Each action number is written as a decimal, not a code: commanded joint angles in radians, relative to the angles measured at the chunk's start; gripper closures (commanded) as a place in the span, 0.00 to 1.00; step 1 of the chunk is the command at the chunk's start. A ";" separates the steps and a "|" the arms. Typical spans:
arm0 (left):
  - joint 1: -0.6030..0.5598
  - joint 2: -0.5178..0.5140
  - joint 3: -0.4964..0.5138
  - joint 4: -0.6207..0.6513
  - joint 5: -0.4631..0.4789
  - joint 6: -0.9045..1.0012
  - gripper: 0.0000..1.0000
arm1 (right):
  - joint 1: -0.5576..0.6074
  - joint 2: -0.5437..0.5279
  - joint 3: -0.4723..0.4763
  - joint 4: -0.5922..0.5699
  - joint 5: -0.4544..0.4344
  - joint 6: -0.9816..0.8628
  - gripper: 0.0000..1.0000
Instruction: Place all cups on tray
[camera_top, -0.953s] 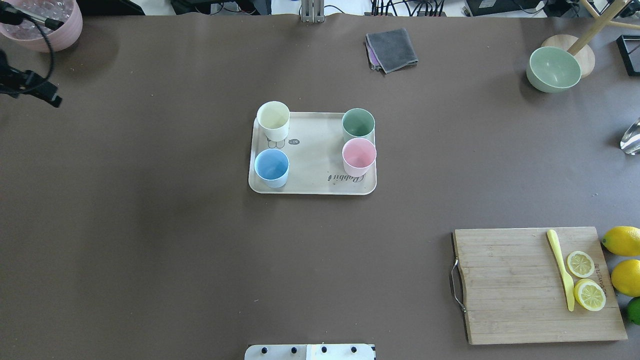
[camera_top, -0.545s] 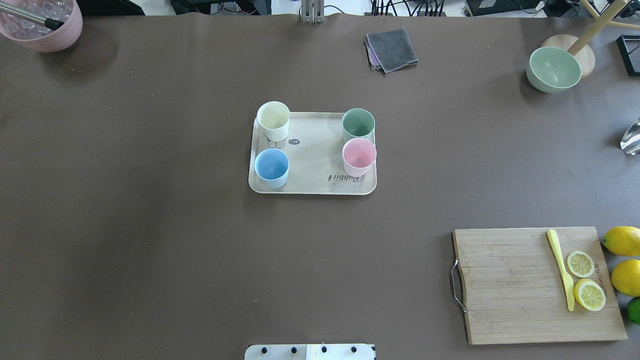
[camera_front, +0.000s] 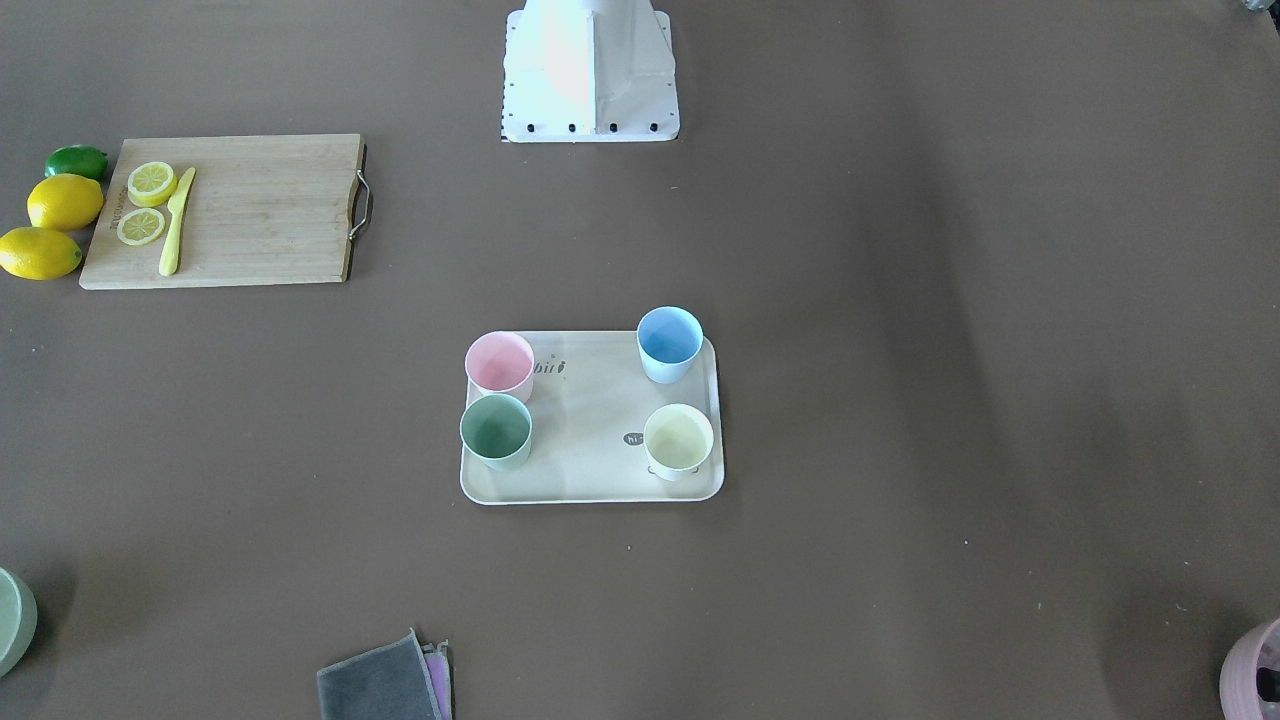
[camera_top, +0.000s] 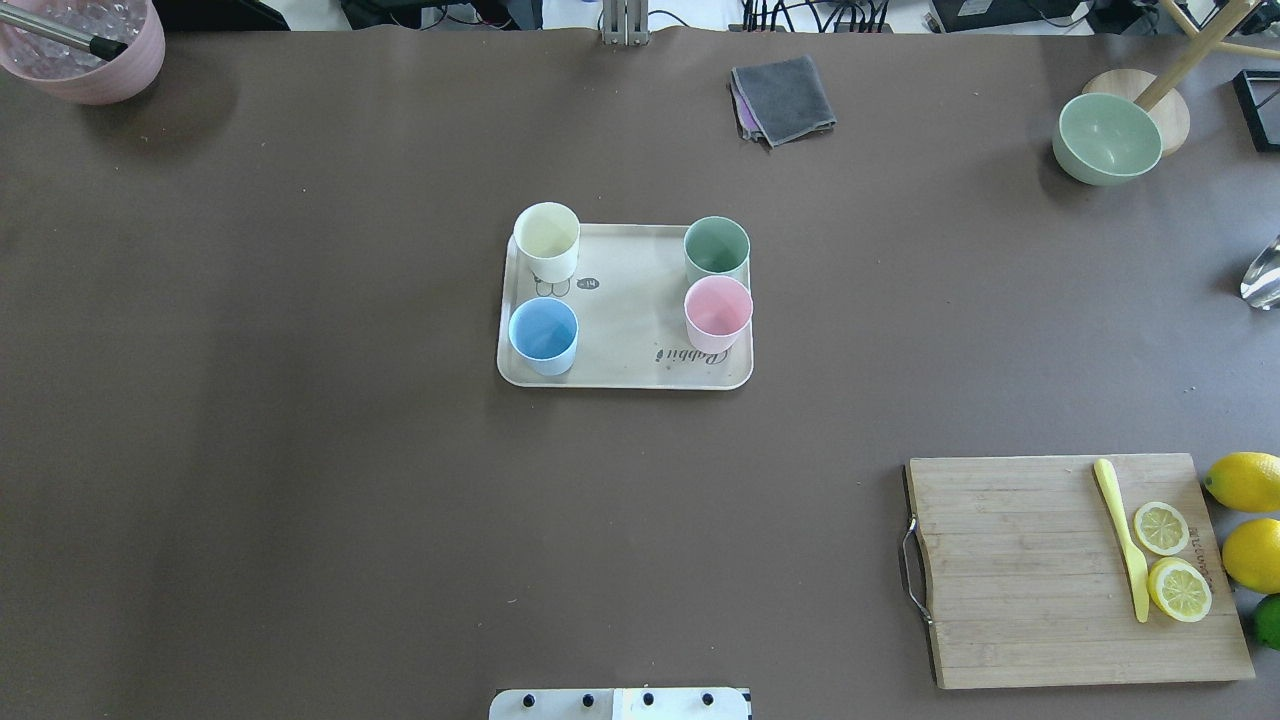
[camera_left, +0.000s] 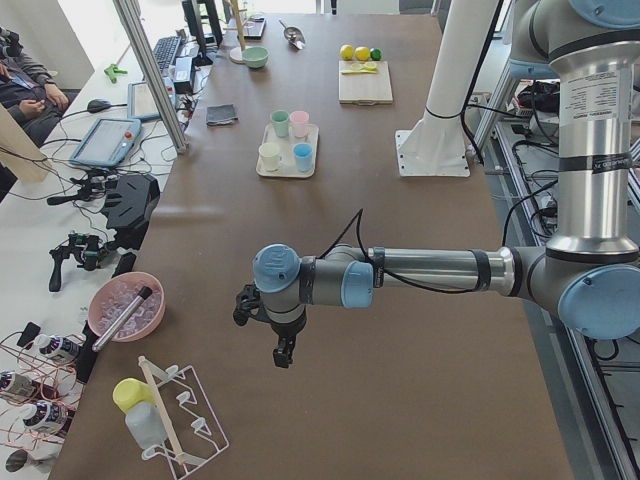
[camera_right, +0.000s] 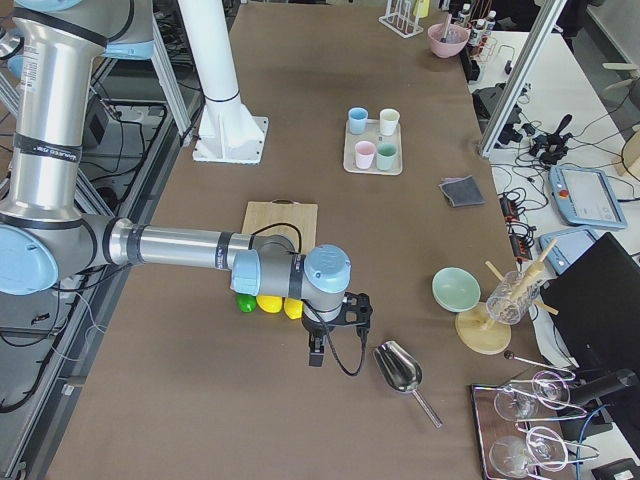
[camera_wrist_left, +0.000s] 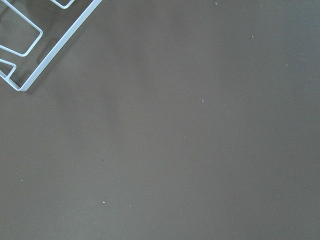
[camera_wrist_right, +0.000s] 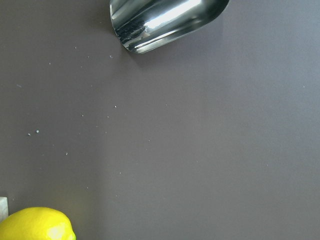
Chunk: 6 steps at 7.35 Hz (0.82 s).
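- Left gripper (camera_left: 284, 352): hangs over the table (camera_left: 400, 400) near the wire rack (camera_left: 185, 420); released or clenched cannot be determined.
- Right gripper (camera_right: 316, 352): hangs between the lemons (camera_right: 270, 303) and the metal scoop (camera_right: 397, 367); jaw state likewise cannot be determined.
- Cream-yellow cup (camera_top: 546, 240), blue cup (camera_top: 543, 335), green cup (camera_top: 716, 248) and pink cup (camera_top: 717, 312): upright on the tray (camera_top: 625, 335), well apart from both grippers.

On the dull brown tabletop (camera_top: 300, 450), the beige tray (camera_top: 630, 330) with its paler rim and dark script carries a cream-yellow cup (camera_top: 546, 240), a sage green cup (camera_top: 716, 248), a pale pink cup (camera_top: 718, 312) and a light blue cup (camera_top: 543, 335), while a grey cloth (camera_top: 783, 98) lies at the frame's upper middle.
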<state>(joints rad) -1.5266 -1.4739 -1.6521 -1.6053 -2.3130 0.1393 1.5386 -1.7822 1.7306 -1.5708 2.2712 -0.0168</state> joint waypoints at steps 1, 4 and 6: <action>-0.001 0.010 -0.009 -0.004 0.007 0.003 0.01 | -0.002 0.001 0.001 0.000 0.002 0.000 0.00; 0.000 0.003 -0.015 -0.041 0.007 0.005 0.01 | -0.005 0.001 0.001 0.000 0.004 0.001 0.00; 0.000 0.006 -0.015 -0.042 0.007 0.005 0.01 | -0.005 0.021 0.000 0.000 0.004 0.001 0.00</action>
<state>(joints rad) -1.5264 -1.4692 -1.6660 -1.6437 -2.3057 0.1448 1.5342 -1.7738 1.7308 -1.5708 2.2749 -0.0162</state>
